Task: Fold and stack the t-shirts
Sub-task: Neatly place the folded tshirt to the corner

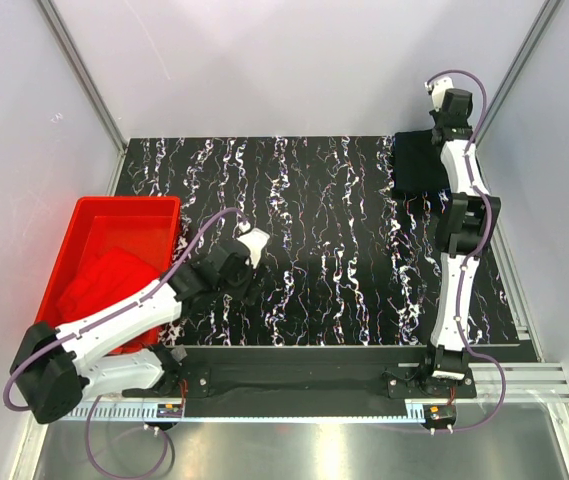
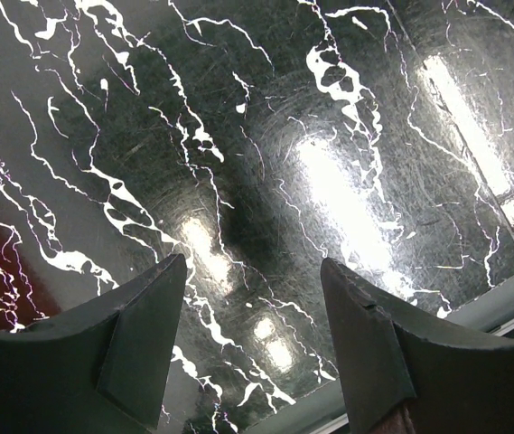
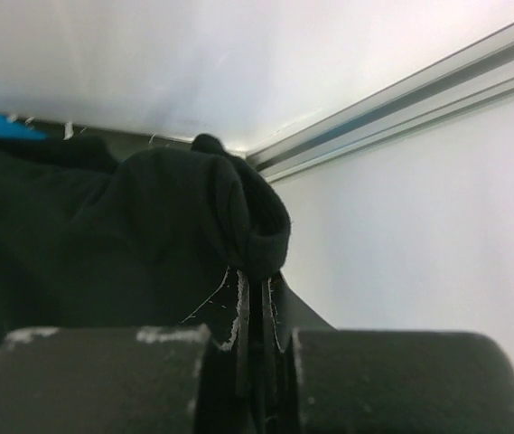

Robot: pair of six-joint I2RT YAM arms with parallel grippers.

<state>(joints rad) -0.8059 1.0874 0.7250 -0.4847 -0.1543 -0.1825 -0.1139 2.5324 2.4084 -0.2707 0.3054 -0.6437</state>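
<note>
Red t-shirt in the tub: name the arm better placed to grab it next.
Probably left: the left gripper is open beside the tub holding the red t-shirt; the right gripper is shut on the black t-shirt in the far corner.

A black, white-veined table bears a red tub at left and a black t-shirt far right.

Plain white walls, aluminium corner rails; black white-veined tabletop with lamp glare, brushed metal ledge in front
</note>
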